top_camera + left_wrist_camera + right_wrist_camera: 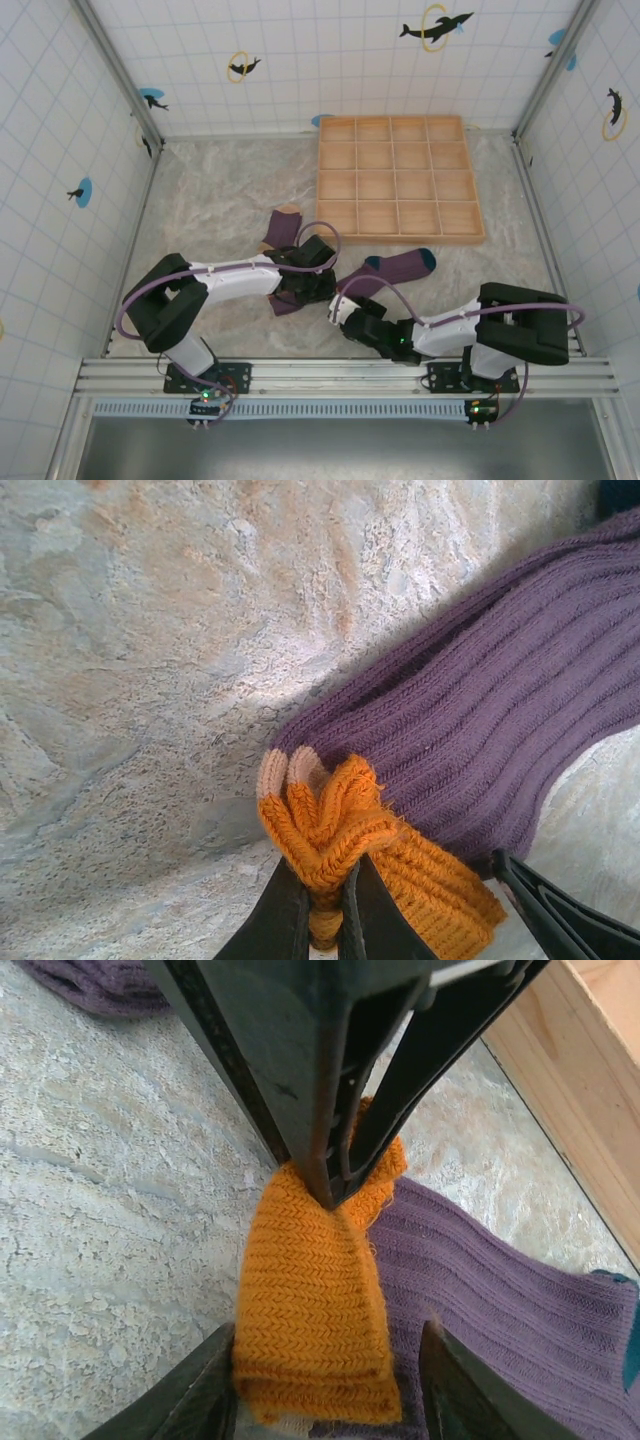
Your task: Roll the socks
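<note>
- So, the left gripper [328, 885] is clamped tight on the orange cuff [335, 825] of the right sock [520, 710]. The knit bunches up between its two black fingers [290, 920].
- Right wrist view shows the same pinch from the other side. The left gripper [335, 1185] comes in from the top and bites the upper edge of the orange cuff [315, 1300], which hangs flat below.
- The right gripper [325, 1365] has its jaws apart, one finger on each side of the orange cuff, gripping nothing. One finger sits just beside the cuff edge, and I cannot tell if they touch. The other finger is over the purple ribbing.
- Top view: the right gripper [346, 303] is just beside the left gripper [322, 283], at the near middle of the table [220, 190].
- The right sock [395, 268] lies unrolled on the table, running right from the grippers. Its teal toe [428, 260] is near the front rim of the tray.
- The left sock [283, 230] is unrolled too, partly under the left arm [235, 275], with its tan toe [289, 210] at the far end.
- The wooden tray [400, 238] sits far right, four by four cells, each showing its bare wood floor. Both socks lie outside it.
</note>
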